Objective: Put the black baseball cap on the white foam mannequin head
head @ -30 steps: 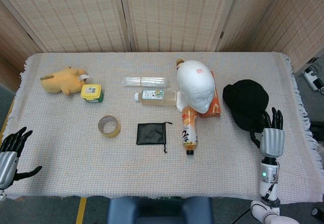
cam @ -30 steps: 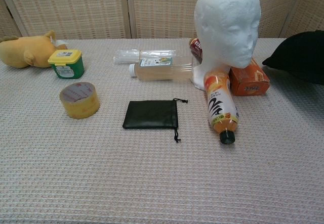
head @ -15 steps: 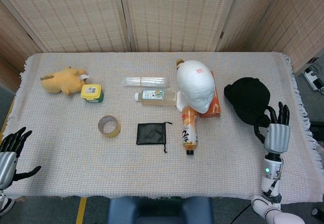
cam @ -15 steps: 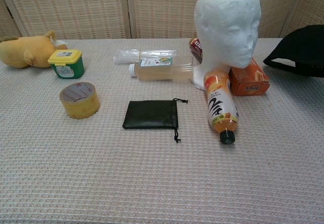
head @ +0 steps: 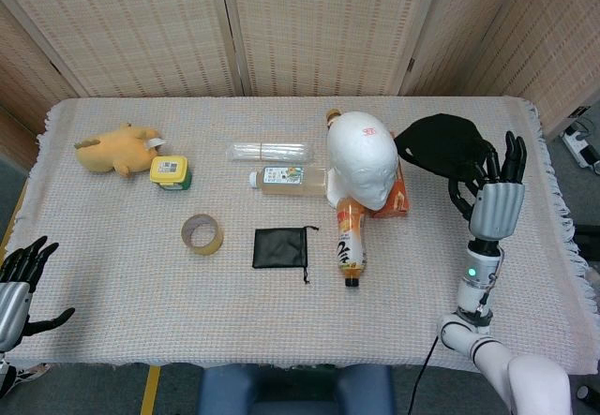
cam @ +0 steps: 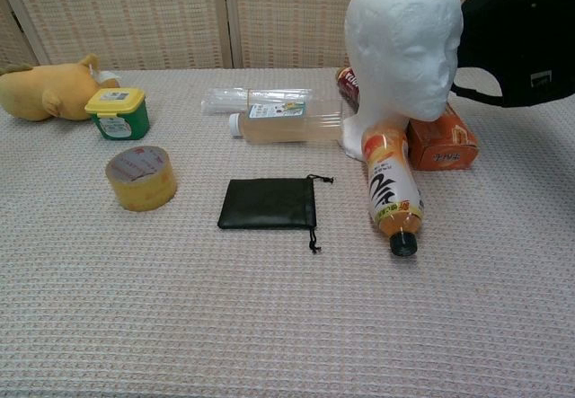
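Observation:
The black baseball cap [head: 439, 146] hangs in the air just right of the white foam mannequin head [head: 364, 163], held by my right hand [head: 491, 195], whose fingers grip its right side. In the chest view the cap [cam: 521, 39] is raised level with the mannequin head [cam: 406, 43], close to its right side; the hand itself is out of that frame. The mannequin head stands upright on the table, facing me. My left hand [head: 17, 280] hovers open off the table's front left corner.
An orange juice bottle [head: 351, 237] lies in front of the mannequin, an orange box [head: 401, 195] beside it. A black pouch [head: 279, 247], a tape roll [head: 202, 234], a green-and-yellow tub [head: 170, 172], a plush toy [head: 117, 149] and clear bottles [head: 281, 177] lie to the left.
My right hand has lifted the cap off the table and carried it up and left, toward the mannequin head. The left hand has stayed put.

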Available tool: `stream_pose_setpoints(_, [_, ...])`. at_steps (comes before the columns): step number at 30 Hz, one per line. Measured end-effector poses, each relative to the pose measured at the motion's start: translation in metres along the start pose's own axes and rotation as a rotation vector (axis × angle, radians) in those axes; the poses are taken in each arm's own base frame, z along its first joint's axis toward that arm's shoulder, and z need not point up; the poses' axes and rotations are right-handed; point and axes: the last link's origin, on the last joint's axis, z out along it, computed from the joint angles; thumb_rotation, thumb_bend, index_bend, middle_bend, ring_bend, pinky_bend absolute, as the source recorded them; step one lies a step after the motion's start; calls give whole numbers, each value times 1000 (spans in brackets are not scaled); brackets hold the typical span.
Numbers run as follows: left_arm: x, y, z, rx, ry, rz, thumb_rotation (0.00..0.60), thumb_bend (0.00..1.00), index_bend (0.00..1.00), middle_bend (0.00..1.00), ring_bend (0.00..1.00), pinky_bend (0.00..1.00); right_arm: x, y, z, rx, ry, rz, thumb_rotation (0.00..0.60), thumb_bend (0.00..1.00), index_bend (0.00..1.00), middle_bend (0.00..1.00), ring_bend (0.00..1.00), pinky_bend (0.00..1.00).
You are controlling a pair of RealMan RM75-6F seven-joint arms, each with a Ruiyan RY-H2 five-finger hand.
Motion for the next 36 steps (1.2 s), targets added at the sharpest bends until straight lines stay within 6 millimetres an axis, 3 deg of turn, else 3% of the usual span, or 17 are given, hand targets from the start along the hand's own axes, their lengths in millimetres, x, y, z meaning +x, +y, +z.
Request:
stream_pose_setpoints(11, [3,-3,1,10,3,-11,600,196,61,0,0,42,11,-71,41,79,83,106,600,300,900,258,14,0])
stream_pose_setpoints(16, [6,-3,-1,9,15,-16,600,196,61,0,0,42,11,-105,42,132,63,135,600,290,900,258,14,0])
stream_pose_setpoints(20, [8,-3,-2,9,19,-22,600,196,61,0,0,42,4,-122,30,193,14,123,600,287,900,258,15,0])
stream_pose_setpoints(29, [11,-3,-3,3,22,-34,600,195,61,0,0,42,-23,-127,-3,305,-126,45,600,279,900,258,17,0])
stream_pose_setpoints(36, [10,-3,-3,5,18,-32,600,196,61,0,0,42,-32,-116,-23,358,-204,-3,600,265,876,259,21,0])
